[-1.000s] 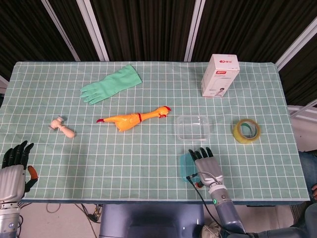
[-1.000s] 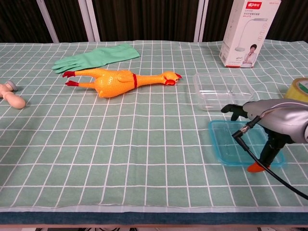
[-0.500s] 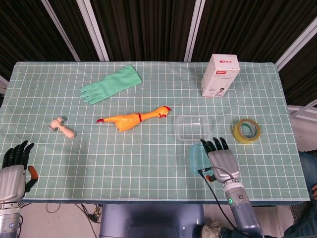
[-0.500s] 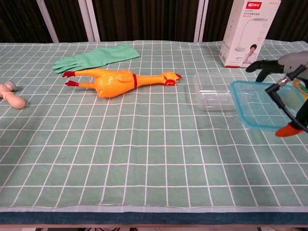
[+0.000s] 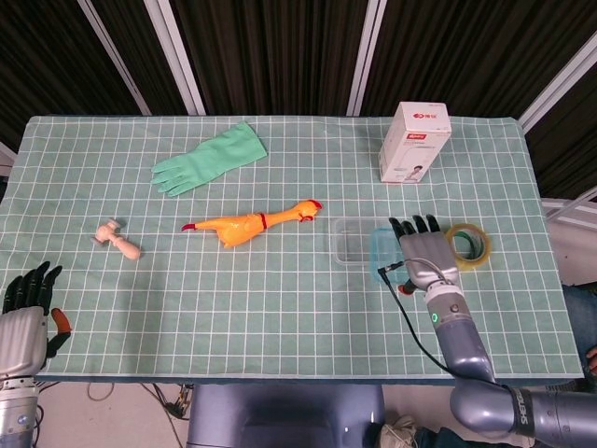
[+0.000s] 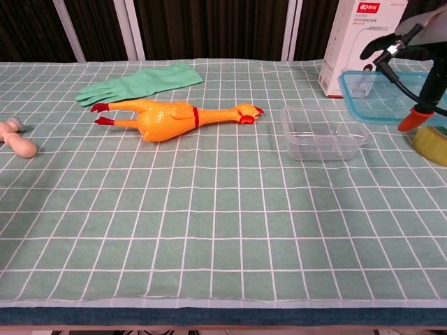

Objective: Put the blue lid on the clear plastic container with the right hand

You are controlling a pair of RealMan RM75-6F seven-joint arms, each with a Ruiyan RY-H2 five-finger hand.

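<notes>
Lid (image 5: 382,254) held aloft in the right hand (image 5: 423,250), over the right end of the clear container (image 5: 357,241) — not seated.
Tape roll (image 5: 472,244) lies just right of the hand, white box (image 5: 413,142) behind, rubber chicken (image 5: 250,224) left of the container; green glove (image 5: 209,159) and wooden toy (image 5: 118,239) well apart. Since a second ago the lid has come up off the cloth near the table's front edge. In the chest view its long axis runs left-right, roughly level. Left hand (image 5: 26,313) idle at the front-left corner, fingers apart, holding nothing.
</notes>
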